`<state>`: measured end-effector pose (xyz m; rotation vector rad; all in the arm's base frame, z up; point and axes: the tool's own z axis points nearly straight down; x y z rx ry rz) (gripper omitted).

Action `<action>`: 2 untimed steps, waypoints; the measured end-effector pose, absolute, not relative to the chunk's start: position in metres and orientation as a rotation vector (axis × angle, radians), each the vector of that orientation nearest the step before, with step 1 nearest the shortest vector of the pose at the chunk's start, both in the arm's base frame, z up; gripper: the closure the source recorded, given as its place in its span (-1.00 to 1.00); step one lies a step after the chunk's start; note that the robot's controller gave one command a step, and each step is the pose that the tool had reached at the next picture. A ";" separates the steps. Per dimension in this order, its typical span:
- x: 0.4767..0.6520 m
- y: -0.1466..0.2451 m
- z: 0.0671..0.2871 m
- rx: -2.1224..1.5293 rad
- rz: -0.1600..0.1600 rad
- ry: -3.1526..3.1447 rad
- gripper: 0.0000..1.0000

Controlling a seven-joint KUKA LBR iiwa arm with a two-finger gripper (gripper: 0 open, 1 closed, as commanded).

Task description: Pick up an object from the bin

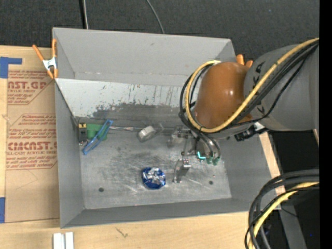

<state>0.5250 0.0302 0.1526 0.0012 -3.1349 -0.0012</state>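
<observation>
1. Pincer (180,171) hangs low over the bin floor, just right of the crumpled blue-and-silver ball (153,178). I cannot tell how far open it is, and I see nothing in its grasp.
2. One arm, with its orange cover (220,93) and looped cables, sits up and to the right of the ball.
3. One grey metal bin (129,51) surrounds the ball, which lies near its front wall.
4. One blue stick (97,137) lies tilted, well apart from the ball, up and to its left.
5. One green block (92,129) touches that stick, just beyond it from the ball.
6. One ball: it is the item nearest the pincer.
7. One small grey lump (146,133) lies straight up from the ball, near it.
</observation>
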 end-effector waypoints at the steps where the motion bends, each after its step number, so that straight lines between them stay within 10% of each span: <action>1: 0.514 0.040 0.078 0.706 -0.002 -3.063 -1.00; 2: 0.501 0.079 0.075 1.053 0.002 -2.968 -1.00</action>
